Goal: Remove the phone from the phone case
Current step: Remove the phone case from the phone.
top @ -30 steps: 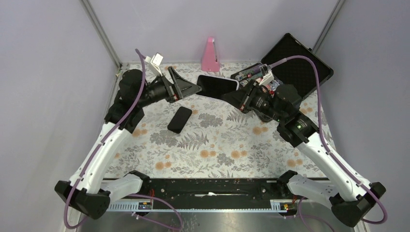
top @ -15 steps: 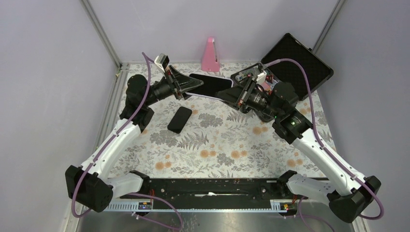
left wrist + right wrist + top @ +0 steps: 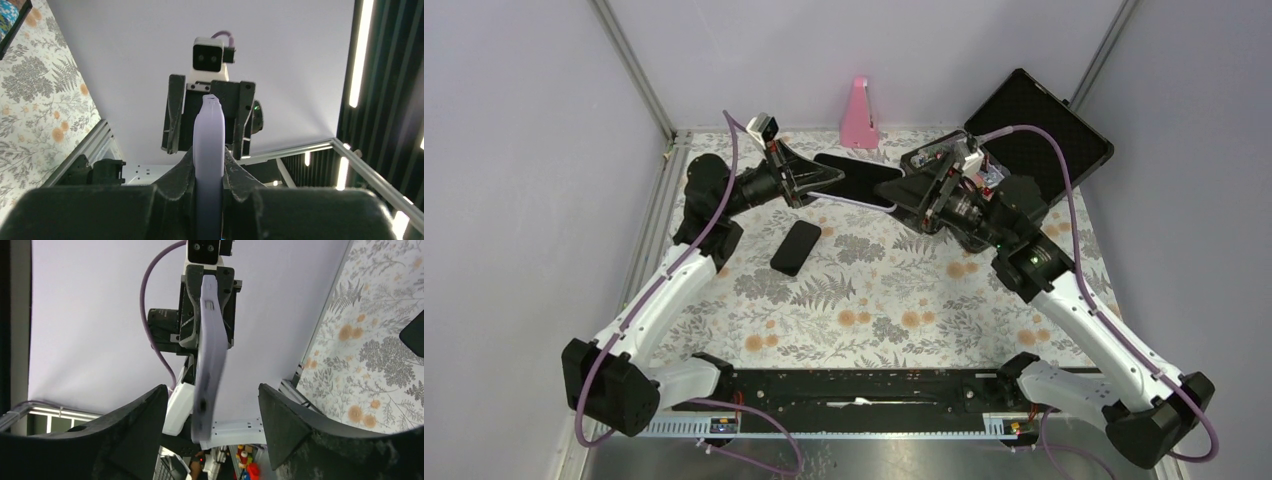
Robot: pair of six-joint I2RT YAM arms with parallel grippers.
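Case (image 3: 208,125) aloft at twelve o'clock; thin, likely bendy
left claw (image 3: 832,181) pinches its end; right claw (image 3: 211,390) spread; hold the rims

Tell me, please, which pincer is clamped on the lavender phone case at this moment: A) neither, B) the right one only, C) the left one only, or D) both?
C: in the left wrist view the left pincer squeezes the lavender phone case edge-on, while the right pincer stands open, clear of the case on both sides.
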